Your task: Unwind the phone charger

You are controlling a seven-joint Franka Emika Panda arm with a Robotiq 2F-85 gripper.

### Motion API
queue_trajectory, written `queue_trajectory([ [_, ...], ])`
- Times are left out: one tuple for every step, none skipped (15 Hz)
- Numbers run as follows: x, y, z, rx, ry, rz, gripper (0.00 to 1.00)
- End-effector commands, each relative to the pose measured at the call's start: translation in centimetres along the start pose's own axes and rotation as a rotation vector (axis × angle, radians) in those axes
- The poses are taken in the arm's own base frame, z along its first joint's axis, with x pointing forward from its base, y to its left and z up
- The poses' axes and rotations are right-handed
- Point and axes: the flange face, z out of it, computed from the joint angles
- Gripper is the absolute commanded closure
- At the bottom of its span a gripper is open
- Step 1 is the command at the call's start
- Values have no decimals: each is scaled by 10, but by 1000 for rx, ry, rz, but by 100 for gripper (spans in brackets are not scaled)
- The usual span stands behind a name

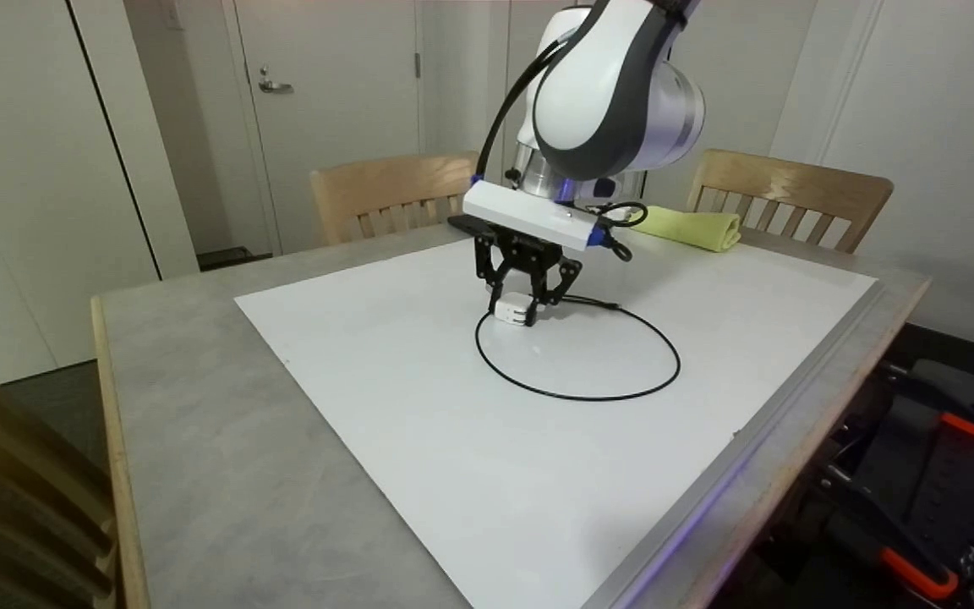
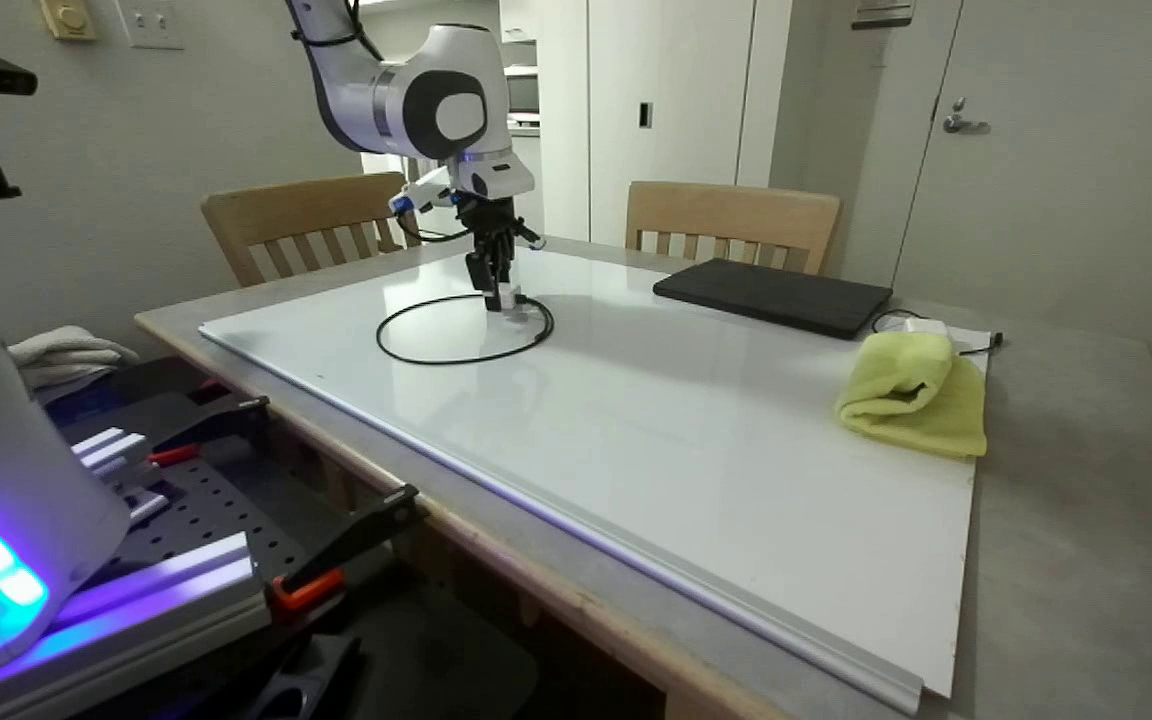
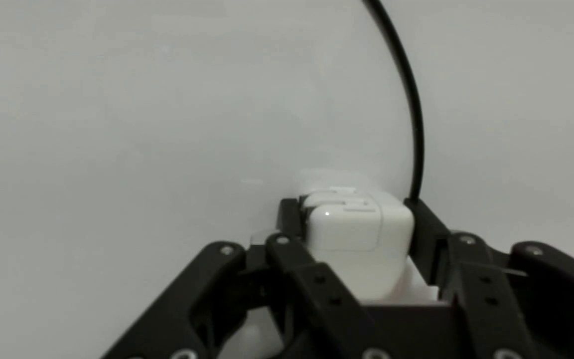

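The phone charger lies on a white board, its black cable (image 1: 597,398) spread in a single wide loop, also seen in both exterior views as a cable ring (image 2: 456,362). Its white plug block (image 3: 352,244) sits between the fingers of my gripper (image 3: 357,219), which touch it on both sides. In an exterior view the plug block (image 1: 511,309) rests on or just above the board, with my gripper (image 1: 512,315) pointing down around it. The cable (image 3: 411,94) passes by the right fingertip in the wrist view; where it meets the block is hidden. From the side, my gripper (image 2: 499,300) stands at the loop's edge.
A flat black rectangular pad (image 2: 776,295) and a folded yellow-green cloth (image 2: 916,395) lie at the board's far end. Behind the cloth is a small white block (image 2: 926,327) with a dark cable. Wooden chairs (image 1: 791,190) stand around the table (image 1: 225,423).
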Motion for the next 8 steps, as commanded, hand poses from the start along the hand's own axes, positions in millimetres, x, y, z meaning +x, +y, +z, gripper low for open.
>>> queue_trajectory([
  [0,-3,-2,11,-16,-15,72],
  [-1,-4,-3,11,-16,-19,72],
  [-2,-4,-4,12,-17,-26,72],
  [-4,-3,-5,13,-14,-36,72],
  [-5,-3,-6,13,-12,-46,72],
  [-7,-2,-7,12,-9,-59,72],
  [-8,-2,-7,12,-6,-71,72],
  [-8,-2,-9,11,0,-80,72],
])
